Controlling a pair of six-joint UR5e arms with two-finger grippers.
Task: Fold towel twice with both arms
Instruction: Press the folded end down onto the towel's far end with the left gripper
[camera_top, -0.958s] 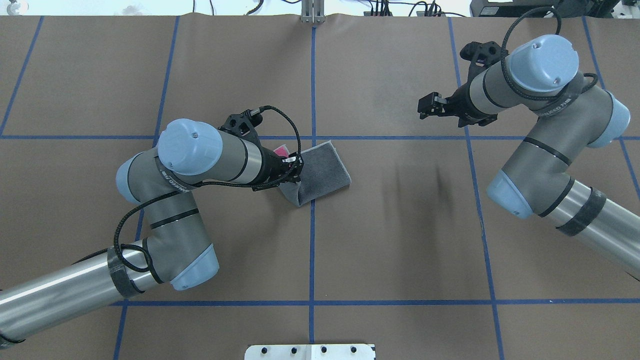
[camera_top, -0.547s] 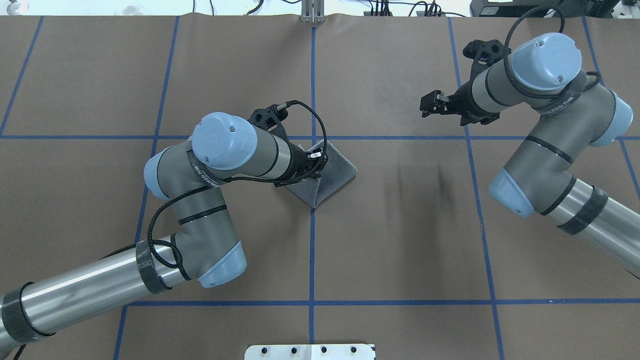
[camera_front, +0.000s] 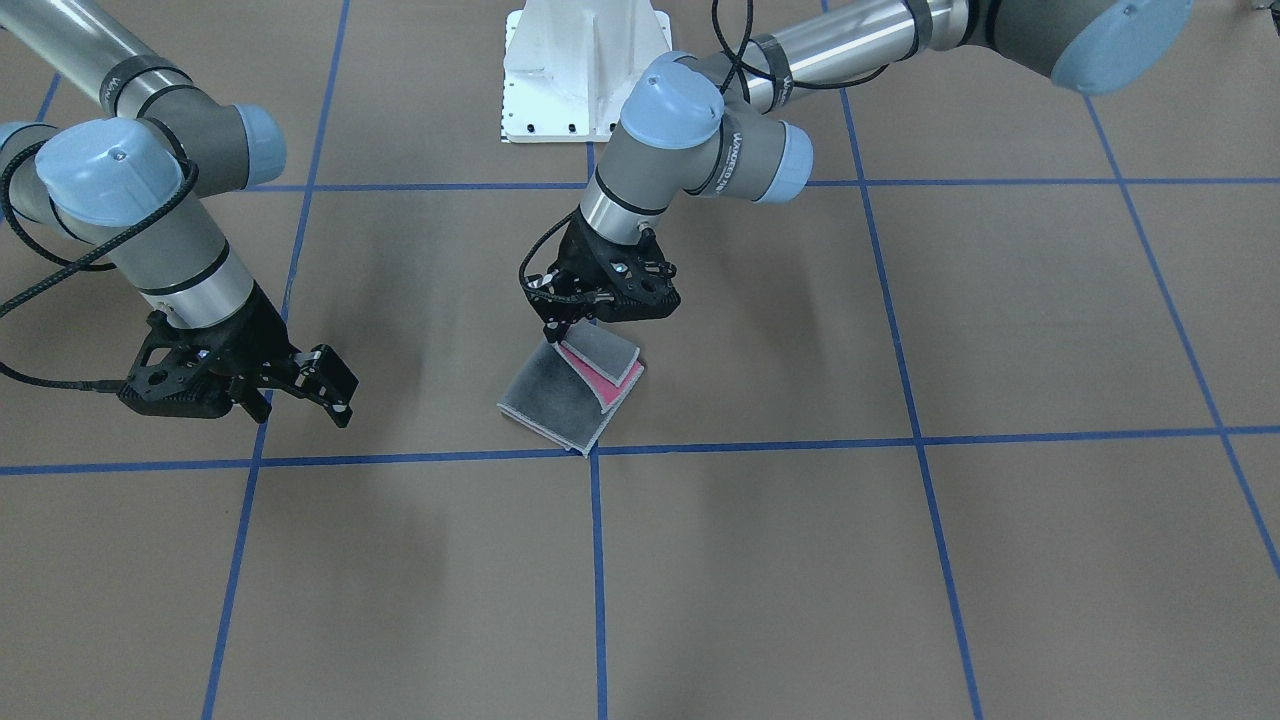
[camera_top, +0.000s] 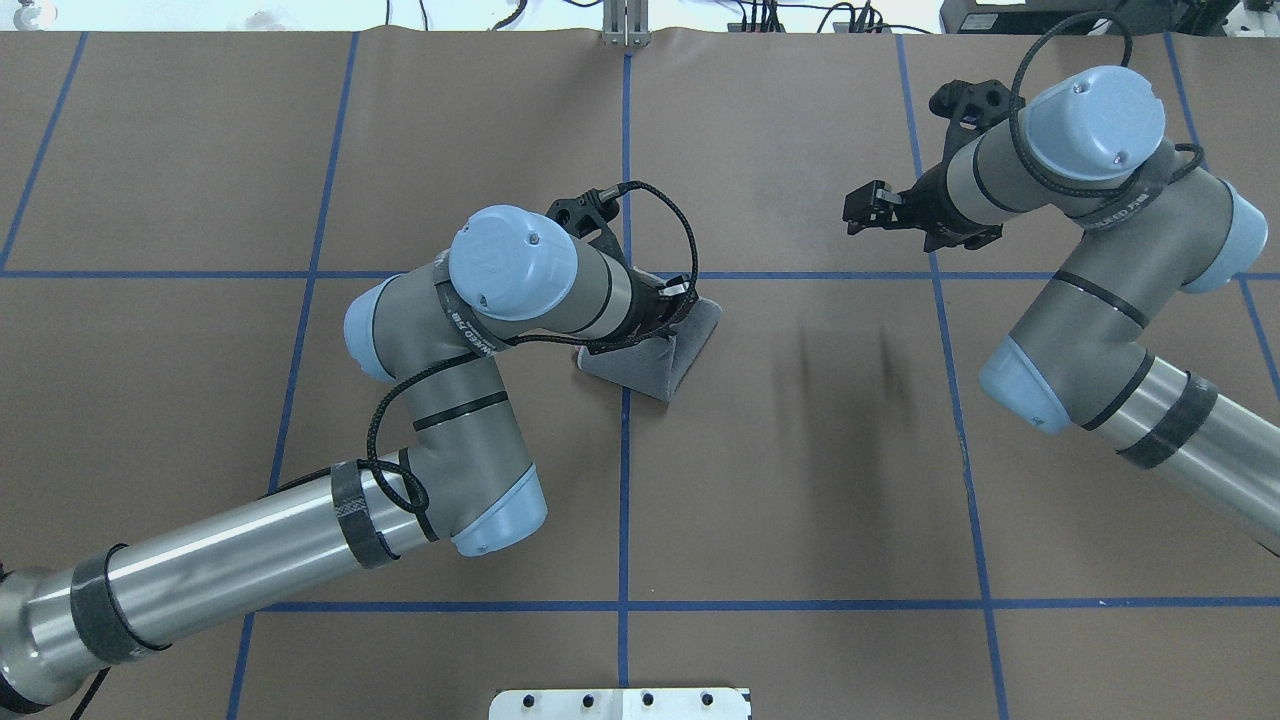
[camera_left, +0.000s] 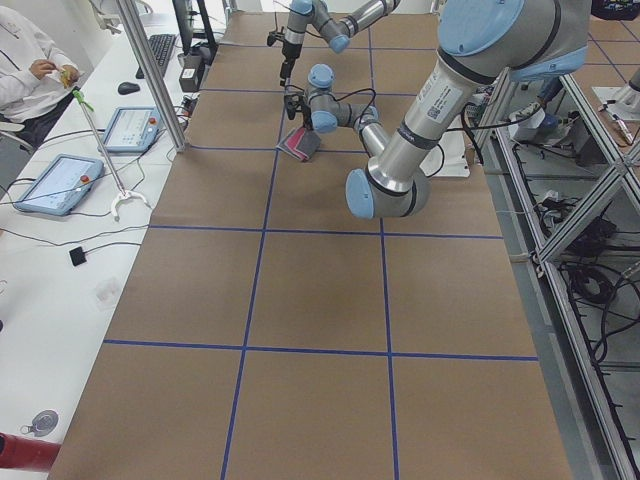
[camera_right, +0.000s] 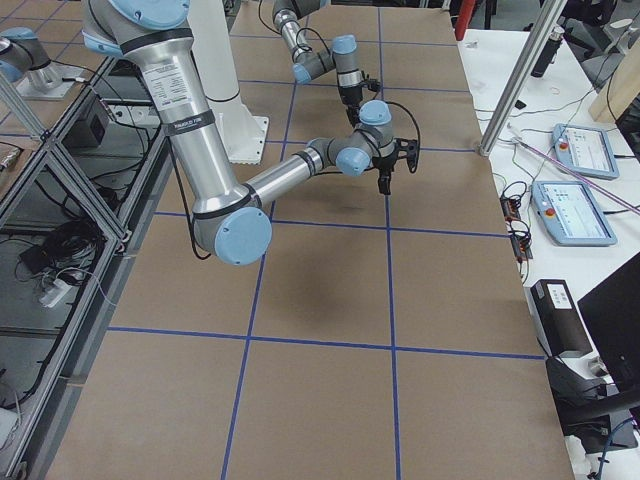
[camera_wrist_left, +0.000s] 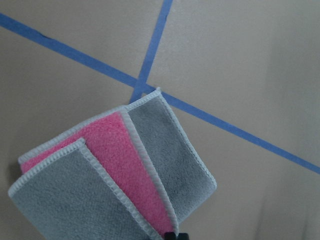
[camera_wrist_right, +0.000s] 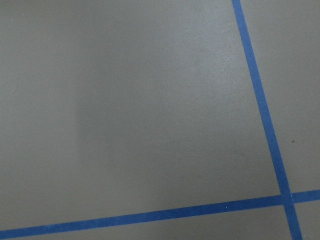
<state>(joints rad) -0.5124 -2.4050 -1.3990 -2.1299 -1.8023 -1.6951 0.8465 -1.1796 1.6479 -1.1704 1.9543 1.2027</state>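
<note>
The left gripper (camera_front: 562, 332) is clamped on the edge of the towel (camera_front: 560, 400) and lifts one flap, so the grey face arches over and a pink band shows beneath. The rest lies on the table (camera_front: 900, 550) just below the fingers, beside a crossing of blue tape lines (camera_front: 800, 445). I judge the second fold is underway. Well apart, the right gripper (camera_front: 330, 385) hangs empty, jaws apart, seemingly kept clear.
</note>
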